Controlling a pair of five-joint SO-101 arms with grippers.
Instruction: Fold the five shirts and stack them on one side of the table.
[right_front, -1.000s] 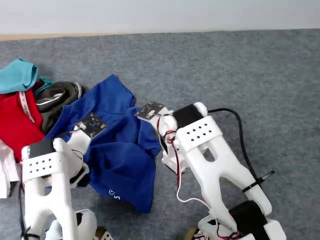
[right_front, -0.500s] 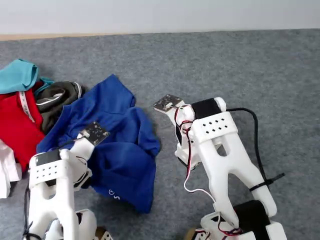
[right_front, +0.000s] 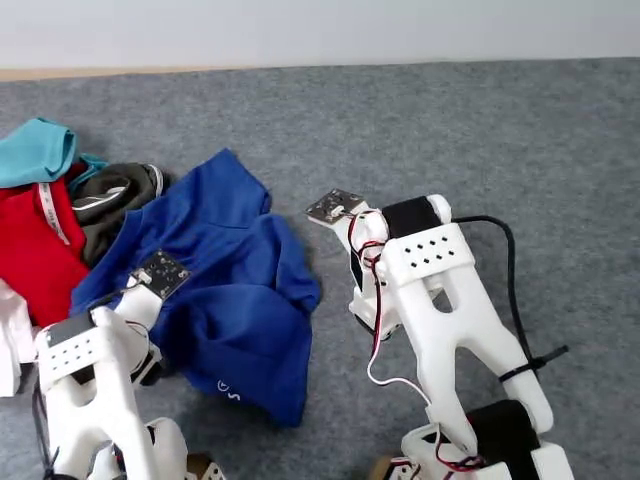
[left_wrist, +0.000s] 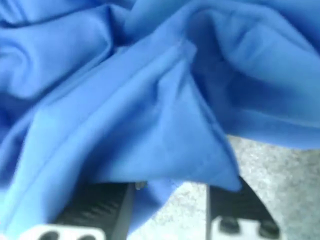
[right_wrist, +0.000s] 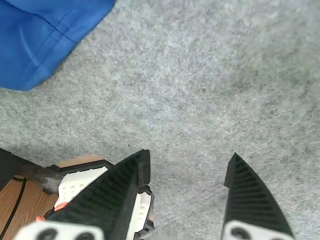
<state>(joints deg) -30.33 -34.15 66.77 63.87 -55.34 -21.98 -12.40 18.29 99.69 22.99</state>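
Note:
A blue shirt (right_front: 235, 285) lies crumpled on the grey table, left of centre. My left arm (right_front: 95, 345) stands at the shirt's front-left edge. In the left wrist view my left gripper (left_wrist: 170, 197) is open, and a fold of the blue shirt (left_wrist: 150, 130) drapes over and between its black fingers. My right arm (right_front: 425, 270) stands just right of the shirt. My right gripper (right_wrist: 187, 167) is open over bare carpet, with nothing between its fingers. A corner of the blue shirt (right_wrist: 45, 35) lies a short way beyond it.
A heap at the far left holds a teal shirt (right_front: 38, 150), a red shirt (right_front: 35, 245) and a dark grey shirt (right_front: 115, 195). A white shirt (right_front: 12, 335) pokes in at the left edge. The grey carpet (right_front: 500, 150) stretches across the right and back.
My right arm swung right, off the blue shirt, then stopped. My left arm slid left and toward the front edge. The shirt's right edge stayed put on the table.

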